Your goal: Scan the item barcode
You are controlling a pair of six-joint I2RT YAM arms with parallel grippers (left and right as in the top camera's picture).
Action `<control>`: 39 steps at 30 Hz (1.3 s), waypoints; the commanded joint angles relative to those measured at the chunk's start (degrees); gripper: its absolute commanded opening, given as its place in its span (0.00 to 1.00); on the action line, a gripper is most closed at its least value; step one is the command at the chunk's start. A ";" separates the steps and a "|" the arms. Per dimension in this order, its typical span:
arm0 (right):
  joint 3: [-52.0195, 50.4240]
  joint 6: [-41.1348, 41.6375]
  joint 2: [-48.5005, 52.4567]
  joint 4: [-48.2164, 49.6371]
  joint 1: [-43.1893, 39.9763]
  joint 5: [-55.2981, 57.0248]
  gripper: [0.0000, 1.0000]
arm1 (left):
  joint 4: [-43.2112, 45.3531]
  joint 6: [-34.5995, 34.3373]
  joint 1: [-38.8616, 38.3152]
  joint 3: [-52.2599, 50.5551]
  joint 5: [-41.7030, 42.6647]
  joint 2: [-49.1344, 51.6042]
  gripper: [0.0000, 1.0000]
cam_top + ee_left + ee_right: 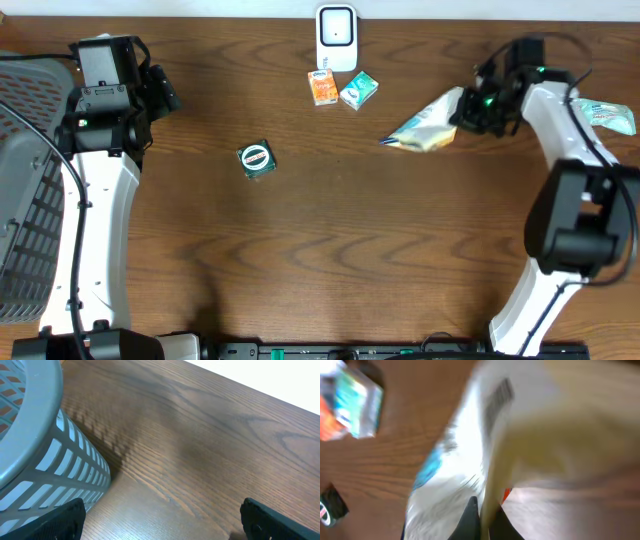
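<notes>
White and yellow, the pouch (425, 128) is pinched at its edge by the right jaws, clamped tight, over the right side of the table (320, 250). It's well apart from the white scanner (336, 38) at the far edge. The right wrist view catches a barcode (497, 395) on the pouch's white face, blurred. The left jaws stand wide, holding nothing, beside the grey basket (30, 435).

Next comes letting go and re-gripping the pouch, before any carry to the scanner, I'd judge. Turn that barcode face toward its window and keep the film flat, since a limp bag can fold over the bars. Mind the 2 small packs just in front of the scanner, the orange box (322, 87) and the green packet (358, 91). Come in above them, slowly, because an edge grip may slip.
</notes>
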 commanded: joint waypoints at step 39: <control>-10.71 11.82 5.66 14.75 3.15 -1.42 0.01 | -0.04 0.74 0.24 0.48 -0.55 0.39 0.98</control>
